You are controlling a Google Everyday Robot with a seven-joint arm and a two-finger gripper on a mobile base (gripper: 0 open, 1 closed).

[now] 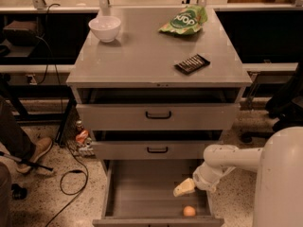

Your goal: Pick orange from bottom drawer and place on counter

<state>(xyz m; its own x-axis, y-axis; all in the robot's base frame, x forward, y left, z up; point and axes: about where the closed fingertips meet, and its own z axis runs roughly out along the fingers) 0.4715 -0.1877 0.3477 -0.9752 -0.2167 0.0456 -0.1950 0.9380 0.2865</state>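
Note:
The orange (189, 211) lies in the open bottom drawer (142, 193), near its front right corner. My gripper (183, 188) hangs over the right side of the drawer, a short way above and behind the orange, apart from it. My white arm (227, 160) reaches in from the right. The grey counter (142, 56) tops the cabinet, above the two upper drawers with black handles.
On the counter stand a white bowl (104, 28) at the back left, a green snack bag (184, 20) at the back right and a dark bar (192, 63) at the right. A person's shoe (35, 150) and cables lie on the floor at the left.

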